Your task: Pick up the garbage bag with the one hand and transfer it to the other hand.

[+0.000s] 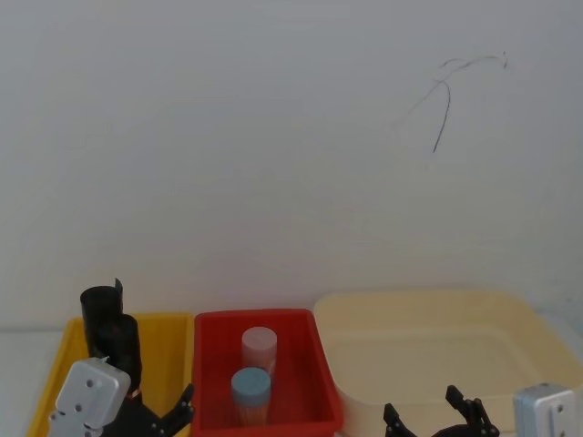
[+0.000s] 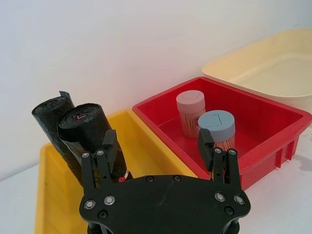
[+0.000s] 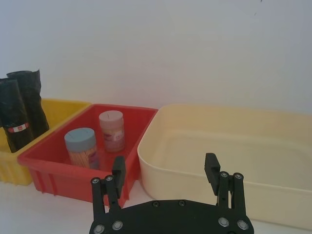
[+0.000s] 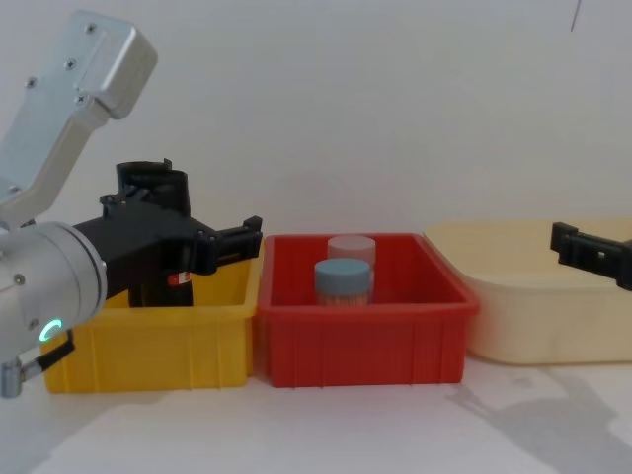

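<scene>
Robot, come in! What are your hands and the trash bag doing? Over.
Left gripper open at the garbage bag, not gripping. Right gripper open by cream tub. Bag standing in yellow bin, plain black roll close beside.

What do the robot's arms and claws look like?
The left gripper and the right gripper are black: a flat plate dotted with silver screws, carrying two slim fingers. The left arm is silver-grey, a boxy link joined to a thick round one with a small green light. The right arm's wrist block is silver-grey too.
</scene>
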